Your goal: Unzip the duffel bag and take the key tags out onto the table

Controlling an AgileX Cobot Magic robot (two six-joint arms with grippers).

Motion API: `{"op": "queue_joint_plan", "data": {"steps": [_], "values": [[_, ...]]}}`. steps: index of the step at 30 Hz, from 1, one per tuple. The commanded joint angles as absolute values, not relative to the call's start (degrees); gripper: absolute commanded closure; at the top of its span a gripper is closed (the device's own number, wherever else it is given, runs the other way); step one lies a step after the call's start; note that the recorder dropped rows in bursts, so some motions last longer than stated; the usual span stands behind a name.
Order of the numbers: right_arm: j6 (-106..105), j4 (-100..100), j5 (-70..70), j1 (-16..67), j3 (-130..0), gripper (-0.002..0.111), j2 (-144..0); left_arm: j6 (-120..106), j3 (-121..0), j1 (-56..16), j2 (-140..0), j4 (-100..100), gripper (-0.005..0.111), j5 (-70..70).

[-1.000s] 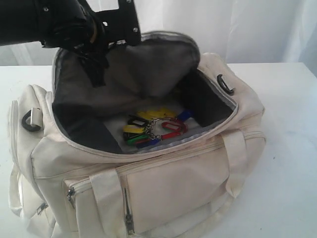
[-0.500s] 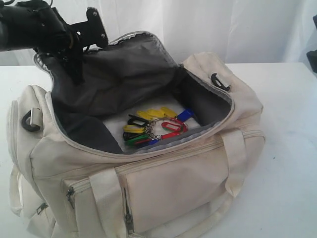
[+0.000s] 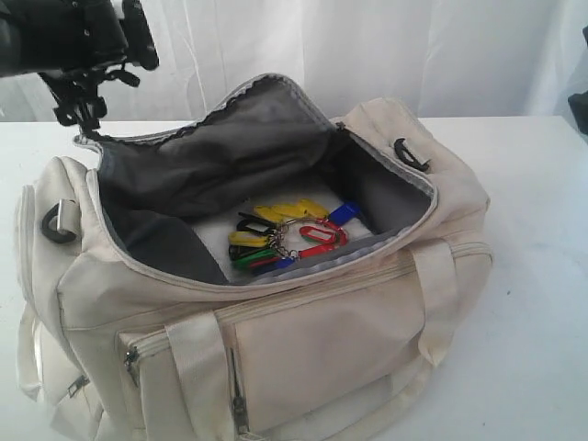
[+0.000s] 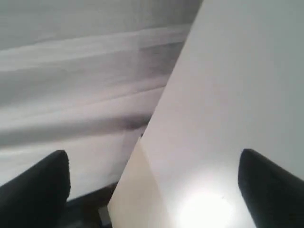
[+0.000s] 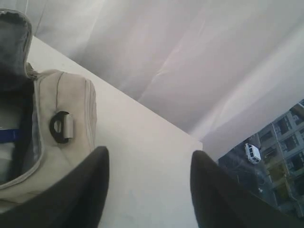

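The cream duffel bag [image 3: 322,340] sits unzipped on the white table [image 3: 533,276], its grey-lined flap [image 3: 230,138] sagging at the back. The key tags [image 3: 289,234], yellow, red, green, blue and black on metal rings, lie on the bag's floor. My left gripper [image 3: 78,115] hangs above the bag's far left corner, apart from the flap. In the left wrist view it [image 4: 153,159] is open wide, with only table between the fingers. My right gripper [image 5: 149,154] is open and empty, beside the bag's end with its black strap ring [image 5: 59,127].
A white curtain [image 3: 367,46] closes off the back of the table. A dark bit of the right arm [image 3: 581,106] shows at the right edge of the exterior view. The table's far edge [image 5: 156,118] runs just beyond the right gripper.
The left gripper has let go of the flap, opened wide and pulled away to the left. The flap has sunk back lower. The key tags have not moved.
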State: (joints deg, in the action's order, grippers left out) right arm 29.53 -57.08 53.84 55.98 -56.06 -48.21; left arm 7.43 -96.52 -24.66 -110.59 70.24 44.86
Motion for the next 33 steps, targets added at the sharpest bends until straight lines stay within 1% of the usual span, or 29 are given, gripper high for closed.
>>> {"op": "queue_joint_plan", "data": {"steps": [1, 2, 3, 4, 5, 6, 7, 9, 10, 12, 13, 14, 15, 17, 22, 25, 29, 33], "values": [[30.2, -57.9, 53.5, 55.9, -55.8, 0.059, -48.2, 15.4, -100.4, -26.3, -105.3, 74.9, 0.029, 58.6], [30.2, -57.9, 53.3, 55.9, -55.7, 0.059, -48.2, 15.4, -100.8, -26.4, -103.3, 74.4, 0.04, 64.7], [30.2, -57.9, 53.1, 55.9, -55.6, 0.059, -48.2, 15.4, -100.7, -26.4, -102.4, 73.6, 0.045, 66.9], [30.2, -57.9, 51.6, 55.9, -55.1, 0.059, -47.9, 13.7, -100.6, -26.4, -99.5, 68.5, 0.062, 70.0], [30.2, -58.1, 50.3, 55.9, -54.6, 0.059, -47.5, 11.5, -100.6, -26.4, -97.6, 64.1, 0.073, 69.8], [30.2, -58.7, 47.7, 55.9, -53.8, 0.059, -46.5, 5.3, -100.6, -26.4, -93.7, 53.8, 0.093, 69.1], [30.2, -59.6, 45.9, 55.9, -53.2, 0.059, -45.1, -0.6, -100.6, -26.4, -90.2, 44.2, 0.106, 67.7], [30.2, -62.3, 44.4, 55.9, -52.4, 0.06, -42.2, -5.4, -100.6, -26.4, -83.3, 25.9, 0.106, 67.2], [30.5, -63.2, 43.4, 55.9, -51.8, 0.063, -40.8, -7.3, -100.6, -26.4, -81.0, 20.8, 0.106, 67.2], [33.4, -65.7, 41.6, 55.9, -49.5, 0.074, -38.0, -11.9, -100.6, -26.4, -75.1, 11.3, 0.107, 67.5], [35.4, -67.4, 40.2, 55.9, -47.8, 0.084, -37.0, -12.1, -100.5, -26.4, -72.2, 9.4, 0.107, 68.0], [36.6, -68.0, 39.6, 55.9, -47.3, 0.091, -36.7, -12.1, -99.4, -26.4, -69.5, 9.1, 0.107, 67.6], [36.7, -68.0, 39.3, 55.9, -47.3, 0.099, -36.9, -12.1, -97.1, -26.4, -66.6, 9.1, 0.107, 66.6], [36.7, -67.7, 39.4, 55.9, -47.4, 0.108, -38.0, -11.4, -93.0, -26.4, -62.6, 9.1, 0.107, 65.6], [36.5, -62.4, 39.7, 55.9, -48.9, 0.108, -45.1, -9.2, -81.0, -26.4, -53.4, 9.1, 0.107, 60.5], [35.2, -58.3, 39.4, 55.9, -51.4, 0.108, -51.2, -6.8, -71.4, -26.4, -48.4, 9.1, 0.107, 54.1], [26.5, -47.8, 39.5, 55.9, -57.6, 0.108, -59.3, -3.9, -57.9, -26.4, -43.1, 9.2, 0.107, 44.5], [13.5, -36.5, 44.1, 55.8, -66.2, 0.108, -66.0, -2.5, -47.0, -26.4, -36.6, 9.2, 0.107, 34.1]]}}
